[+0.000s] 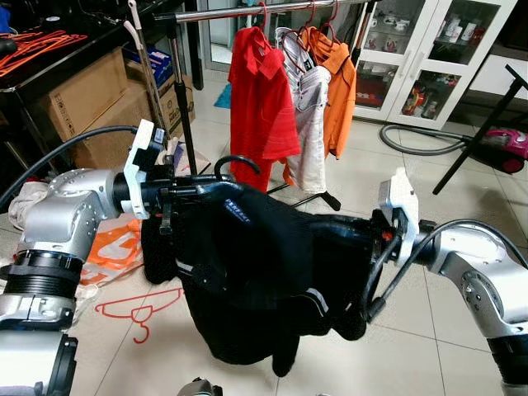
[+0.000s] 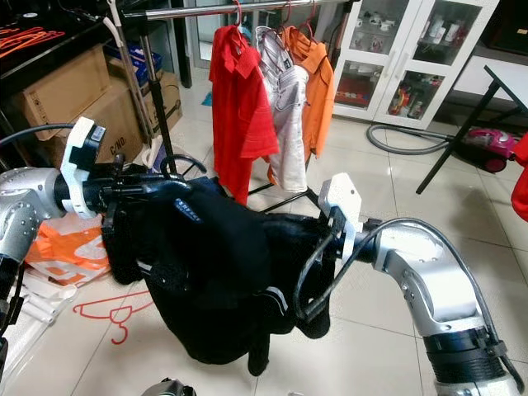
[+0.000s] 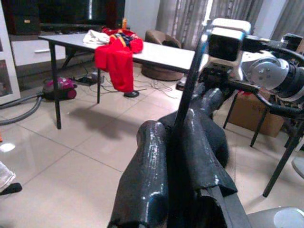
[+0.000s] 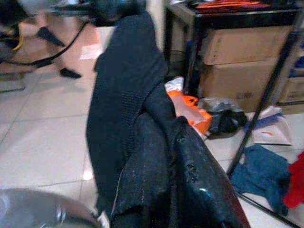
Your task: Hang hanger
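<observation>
your left gripper [image 3: 175, 156] has its two black fingers [image 3: 142, 180] pressed together around a thin dark bar of the hanger [image 1: 235, 161], so it grips that; in the left eye view you see it at centre left, buried in the black garment [image 1: 247, 280] that drapes over the hanger. your right gripper [image 4: 166, 180] is sunk in the same black cloth at centre right of the head views, its fingers close together with fabric bunched between them, so it pinches the garment

the left wrist view gives you what the head views do not: a table [image 3: 156, 50] in the upper half of the frame with a red cloth [image 3: 114, 54] hanging off its edge, and the right arm's white wrist block beyond the fingers. the right wrist view shows cardboard boxes [image 4: 242, 47] at upper right, a blue cloth [image 4: 259, 173] on the floor at lower right and an orange bag beside a dark heap

in the head views the hanger's black hook curves up out of the garment's top, just left of centre. the garment is dark with a small label near the collar. the clothes rail [image 1: 247, 11] crosses the top of the frame, carrying a red shirt [image 1: 262, 107], a grey one [image 1: 307, 124] and an orange one [image 1: 340, 91]. an orange hanger [image 1: 136, 312] lies on the floor tiles at lower left
</observation>
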`<state>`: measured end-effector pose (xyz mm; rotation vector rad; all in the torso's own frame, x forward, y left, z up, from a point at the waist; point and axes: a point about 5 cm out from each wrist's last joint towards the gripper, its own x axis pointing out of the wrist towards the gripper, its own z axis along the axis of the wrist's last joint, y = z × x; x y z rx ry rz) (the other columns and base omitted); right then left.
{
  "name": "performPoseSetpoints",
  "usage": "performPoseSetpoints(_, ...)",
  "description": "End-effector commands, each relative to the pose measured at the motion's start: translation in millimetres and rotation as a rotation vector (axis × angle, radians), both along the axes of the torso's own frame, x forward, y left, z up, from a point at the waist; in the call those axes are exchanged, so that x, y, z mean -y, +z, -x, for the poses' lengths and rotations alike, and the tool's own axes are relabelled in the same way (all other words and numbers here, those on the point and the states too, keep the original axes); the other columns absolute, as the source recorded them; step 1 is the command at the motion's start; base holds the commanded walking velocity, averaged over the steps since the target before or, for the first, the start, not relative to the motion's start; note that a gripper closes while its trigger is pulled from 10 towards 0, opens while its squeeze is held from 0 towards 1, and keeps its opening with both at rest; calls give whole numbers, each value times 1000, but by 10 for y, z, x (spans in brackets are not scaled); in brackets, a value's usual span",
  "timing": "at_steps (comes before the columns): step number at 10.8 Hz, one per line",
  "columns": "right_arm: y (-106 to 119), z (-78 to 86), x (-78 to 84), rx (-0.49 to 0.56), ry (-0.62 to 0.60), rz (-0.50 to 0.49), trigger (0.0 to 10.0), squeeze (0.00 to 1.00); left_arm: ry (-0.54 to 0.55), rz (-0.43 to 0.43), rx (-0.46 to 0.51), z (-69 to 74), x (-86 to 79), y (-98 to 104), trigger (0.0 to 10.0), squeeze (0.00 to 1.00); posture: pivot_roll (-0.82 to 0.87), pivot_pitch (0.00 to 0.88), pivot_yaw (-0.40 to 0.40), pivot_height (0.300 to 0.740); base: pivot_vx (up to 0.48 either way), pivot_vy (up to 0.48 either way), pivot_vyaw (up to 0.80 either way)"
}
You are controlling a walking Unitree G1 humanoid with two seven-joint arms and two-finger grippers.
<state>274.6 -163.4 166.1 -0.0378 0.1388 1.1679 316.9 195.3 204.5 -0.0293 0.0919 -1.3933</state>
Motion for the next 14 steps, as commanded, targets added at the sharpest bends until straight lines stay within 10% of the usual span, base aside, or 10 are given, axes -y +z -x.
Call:
performPoseSetpoints(1,163,-76,59,26,-48,-59,0,0,-11,2,-9,31,15,-10,0,0,-87,0,-13,740,0,0,0)
performPoseSetpoints(2,160,-74,56,16,-48,-55,10000,1000,-11,8,-13,37,15,-9,0,0,-87,2,-12,740,0,0,0)
performPoseSetpoints(7,308,-453,160,136,-405,-133,10000,1000,-6,32,-27,88,31,-32,0,0,-80,6,-19,740,0,0,0)
performPoseSetpoints(14,301,-212,126,68,-53,-56,10000,1000,-63,-25,-56,225,76,-126,0,0,-72,3,-31,740,0,0,0)
